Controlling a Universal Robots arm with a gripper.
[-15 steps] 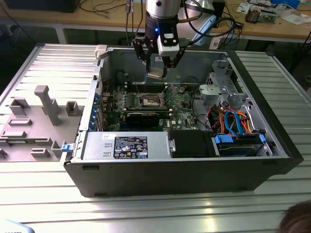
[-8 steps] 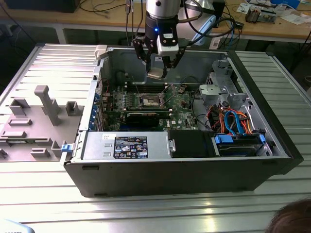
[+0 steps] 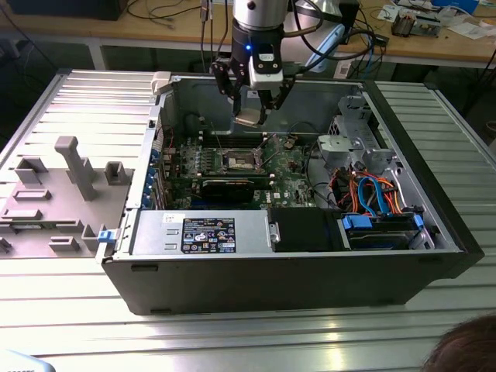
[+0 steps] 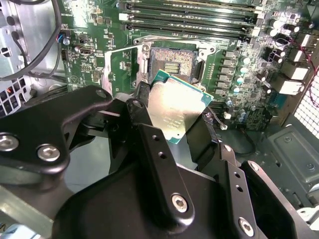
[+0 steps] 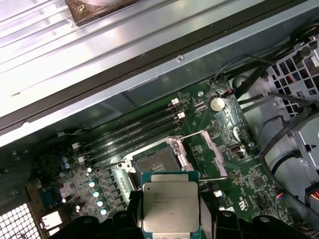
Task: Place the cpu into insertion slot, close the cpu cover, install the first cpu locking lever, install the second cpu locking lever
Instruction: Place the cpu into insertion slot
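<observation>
Ribbed metal bench carries an open computer case. Above its green motherboard hangs the pincer, pinching the cpu by opposite edges. In the first wrist view the chip is held clear of the uncovered insertion slot lying beneath it.

Black fingers clamp the cpu by two opposite edges, its silvery top tilted toward the camera. The insertion slot, dark and uncovered, sits on the green board at the chip's twelve o'clock, with long memory slots farther along that line.
</observation>
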